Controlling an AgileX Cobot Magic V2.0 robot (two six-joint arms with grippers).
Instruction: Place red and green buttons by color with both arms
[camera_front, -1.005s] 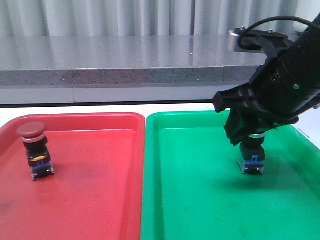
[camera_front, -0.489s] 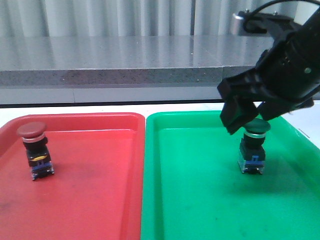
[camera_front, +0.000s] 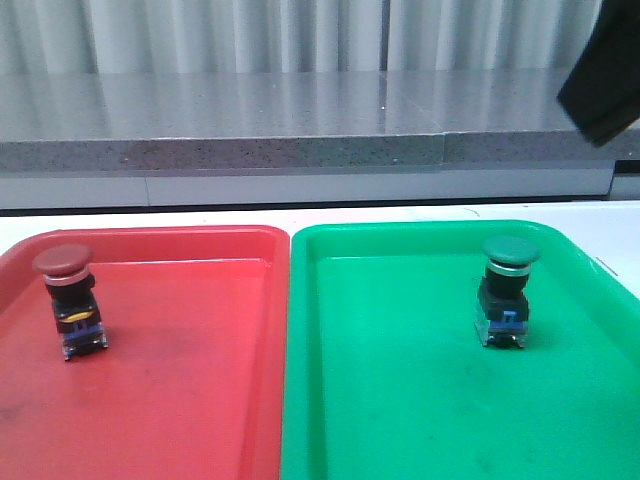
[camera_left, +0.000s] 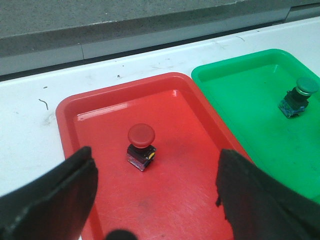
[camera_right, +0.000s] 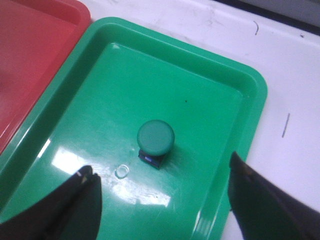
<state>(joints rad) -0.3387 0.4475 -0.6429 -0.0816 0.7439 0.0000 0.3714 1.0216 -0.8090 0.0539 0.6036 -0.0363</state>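
Note:
The red button (camera_front: 70, 298) stands upright in the red tray (camera_front: 200, 400), at its left; it also shows in the left wrist view (camera_left: 140, 146). The green button (camera_front: 508, 290) stands upright in the green tray (camera_front: 400, 400), toward its right; it also shows in the right wrist view (camera_right: 155, 142) and small in the left wrist view (camera_left: 299, 95). My left gripper (camera_left: 155, 195) is open and empty, high above the red tray. My right gripper (camera_right: 162, 200) is open and empty, high above the green tray; only a dark part of that arm (camera_front: 605, 85) shows at the front view's top right.
The two trays lie side by side on a white table (camera_left: 30, 125). A grey stone ledge (camera_front: 250, 130) runs behind the table. A small clear ring-shaped mark (camera_right: 121, 172) lies on the green tray near the green button.
My right gripper has let go of the green button and risen up and to the right, almost out of the front view. The green button stays standing in the green tray.

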